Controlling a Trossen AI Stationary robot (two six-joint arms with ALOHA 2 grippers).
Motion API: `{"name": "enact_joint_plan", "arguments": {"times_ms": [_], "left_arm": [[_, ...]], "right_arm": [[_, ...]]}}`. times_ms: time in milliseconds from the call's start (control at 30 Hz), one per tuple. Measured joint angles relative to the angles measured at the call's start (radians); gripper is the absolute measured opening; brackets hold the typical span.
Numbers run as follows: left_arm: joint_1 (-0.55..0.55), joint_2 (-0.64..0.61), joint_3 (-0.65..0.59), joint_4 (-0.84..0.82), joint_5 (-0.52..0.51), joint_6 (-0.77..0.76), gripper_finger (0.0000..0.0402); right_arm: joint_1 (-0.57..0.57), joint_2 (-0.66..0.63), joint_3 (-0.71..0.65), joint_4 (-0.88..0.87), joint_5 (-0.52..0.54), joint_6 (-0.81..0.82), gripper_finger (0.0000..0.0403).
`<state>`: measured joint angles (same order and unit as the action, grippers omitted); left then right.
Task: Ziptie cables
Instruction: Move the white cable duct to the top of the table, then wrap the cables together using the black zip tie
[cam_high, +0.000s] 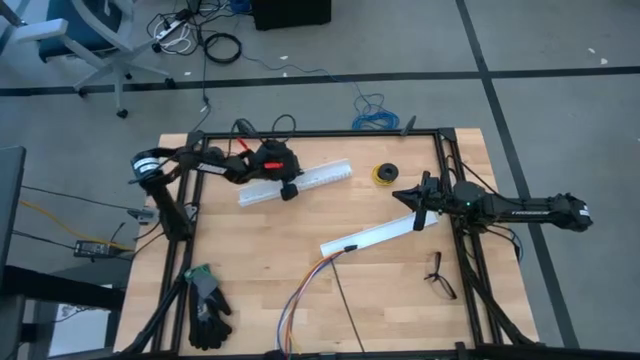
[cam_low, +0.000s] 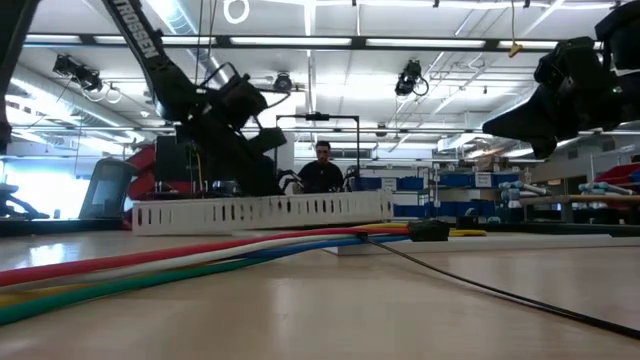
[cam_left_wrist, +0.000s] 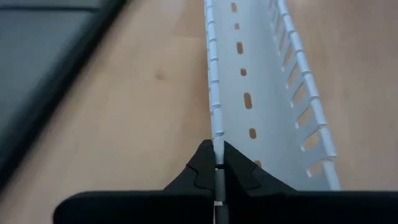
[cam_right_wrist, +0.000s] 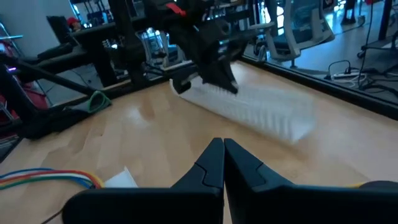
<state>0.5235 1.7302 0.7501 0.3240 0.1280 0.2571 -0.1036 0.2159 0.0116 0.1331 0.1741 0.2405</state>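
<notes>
On the wooden table (cam_high: 300, 225), left fingers (cam_left_wrist: 200, 169) pinch a white slotted channel's (cam_left_wrist: 261, 93) wall; right fingers (cam_right_wrist: 214, 163) clenched, holding nothing.

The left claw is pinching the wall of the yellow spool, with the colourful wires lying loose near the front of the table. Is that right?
Not the spool. The left claw is pinching the wall of a white slotted channel, as the left wrist view shows. The yellow spool sits apart, untouched. The wires do lie loose near the front of the table.
</notes>
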Motion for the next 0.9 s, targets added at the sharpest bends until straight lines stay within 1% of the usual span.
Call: {"name": "enact_joint_plan", "arguments": {"times_ms": [133, 433, 600, 667, 767, 833, 900], "left_arm": [[-0.006, 0.044, 0.047, -0.004, 0.005, -0.011, 0.0031], [-0.036, 0.04, 0.106, -0.009, 0.053, -0.026, 0.0119], [-0.042, 0.024, 0.131, -0.012, 0.101, -0.043, 0.0148], [-0.042, -0.006, 0.132, -0.015, 0.13, -0.055, 0.0151], [-0.042, -0.091, 0.132, -0.055, 0.139, -0.051, 0.0152], [-0.049, -0.164, 0.133, -0.099, 0.121, -0.047, 0.0151], [-0.071, -0.246, 0.134, -0.179, 0.064, -0.02, 0.0151]], "right_arm": [[0.0, 0.0, 0.0, -0.001, 0.001, 0.013, 0.0002], [0.0, 0.002, 0.0, -0.007, 0.001, 0.022, 0.0002], [0.0, 0.002, 0.0, -0.007, 0.001, 0.079, 0.0002], [0.0, 0.002, 0.0, -0.013, 0.0, 0.13, 0.0002], [0.0, 0.008, 0.0, -0.022, -0.001, 0.182, 0.0002], [0.0, 0.016, 0.0, -0.026, -0.002, 0.184, 0.0002], [0.001, 0.029, 0.0, -0.032, -0.004, 0.185, 0.0001]]}}
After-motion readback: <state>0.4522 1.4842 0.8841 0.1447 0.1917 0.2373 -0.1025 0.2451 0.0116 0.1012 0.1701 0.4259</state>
